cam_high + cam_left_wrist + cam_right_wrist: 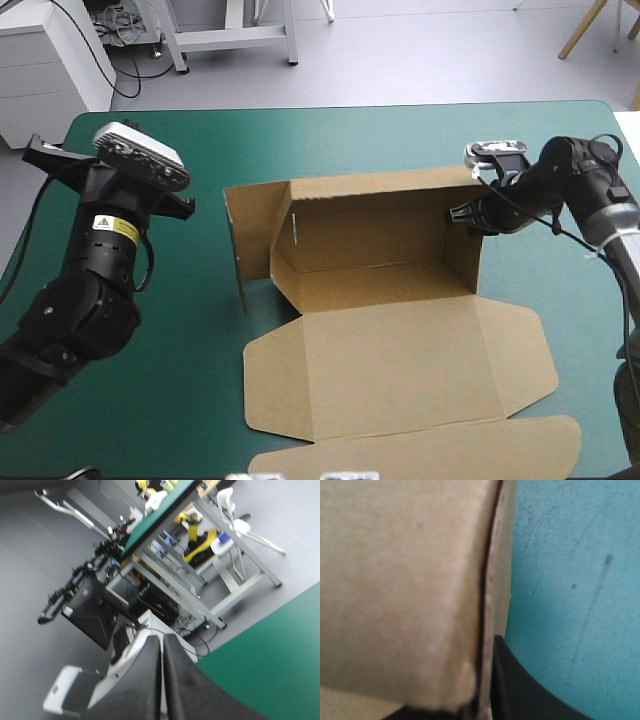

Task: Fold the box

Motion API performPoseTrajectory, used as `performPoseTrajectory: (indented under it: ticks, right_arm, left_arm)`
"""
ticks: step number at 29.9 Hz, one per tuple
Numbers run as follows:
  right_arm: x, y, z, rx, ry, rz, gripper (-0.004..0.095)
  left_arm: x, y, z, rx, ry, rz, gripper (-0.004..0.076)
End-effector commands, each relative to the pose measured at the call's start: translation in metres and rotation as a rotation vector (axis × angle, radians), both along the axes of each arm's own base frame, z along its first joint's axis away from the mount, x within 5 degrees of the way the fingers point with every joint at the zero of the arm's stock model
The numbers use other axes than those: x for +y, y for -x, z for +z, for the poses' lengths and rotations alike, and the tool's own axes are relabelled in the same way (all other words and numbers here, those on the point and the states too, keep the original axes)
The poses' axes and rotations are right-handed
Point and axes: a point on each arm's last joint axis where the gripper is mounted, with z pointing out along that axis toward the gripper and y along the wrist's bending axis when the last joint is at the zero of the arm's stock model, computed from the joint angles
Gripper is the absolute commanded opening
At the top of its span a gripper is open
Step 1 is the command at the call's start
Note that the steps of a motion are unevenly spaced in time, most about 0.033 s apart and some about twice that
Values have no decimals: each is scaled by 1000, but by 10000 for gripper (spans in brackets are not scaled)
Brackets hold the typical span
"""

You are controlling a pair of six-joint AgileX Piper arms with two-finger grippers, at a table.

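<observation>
**Two side walls up on the box [390, 330], lid flat**

The brown box lies mid-surface [400, 140] as an open tray. Its back wall is raised at 12 o'clock, its side walls at 9 and 3, and its lid lies flat toward 6. At 9 o'clock a loose flap stands out from the tray's far corner, between the tray and the left arm. The right tool [470, 214] pinches the 3 o'clock wall near its far end, the board between its black fingers [530, 690]. In its wrist view that wall covers the inner finger almost wholly. The left tool [162, 636], pressed together into one arch, hangs well apart at 9 o'clock, aimed off the surface. In the high view the arm's own body hides it. The lid's tuck flap is partly cut off at 6 o'clock.
</observation>
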Motion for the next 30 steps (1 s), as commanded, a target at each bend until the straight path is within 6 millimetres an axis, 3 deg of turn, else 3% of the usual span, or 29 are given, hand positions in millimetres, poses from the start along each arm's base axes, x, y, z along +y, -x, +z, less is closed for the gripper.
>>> performPoseTrajectory:
  ticks: [1, 6, 10, 12, 15, 17, 19, 25, 30]
  right_arm:
    - [8, -16, 6, -47, -32, -32, 0]
    - [15, -41, -11, -62, -36, -37, 1]
    - [24, -55, -27, -83, -23, -28, 38]
    - [28, -59, -31, -98, -19, -26, 106]
    - [32, -62, -32, -112, -27, -74, 317]
    - [32, -63, -27, -115, -29, -84, 476]
    - [32, -62, -18, -113, -21, -73, 550]
    - [28, -56, 22, -86, 29, -33, 553]
    - [24, -52, 37, -111, 70, -30, 553]
  left_arm:
    - [24, -14, 2, 45, 92, 45, -6]
    - [64, -36, -22, 249, 255, 134, -6]
    - [79, -46, -39, 391, 347, 129, -6]
    - [86, -49, -48, 467, 398, 128, -6]
    - [91, -52, -59, 571, 450, 120, -6]
    - [91, -54, -64, 611, 481, 94, -6]
    - [92, -55, -65, 619, 500, 86, -6]
    - [103, -60, -72, 649, 534, 135, -6]
    - [113, -61, -73, 641, 594, 164, -6]
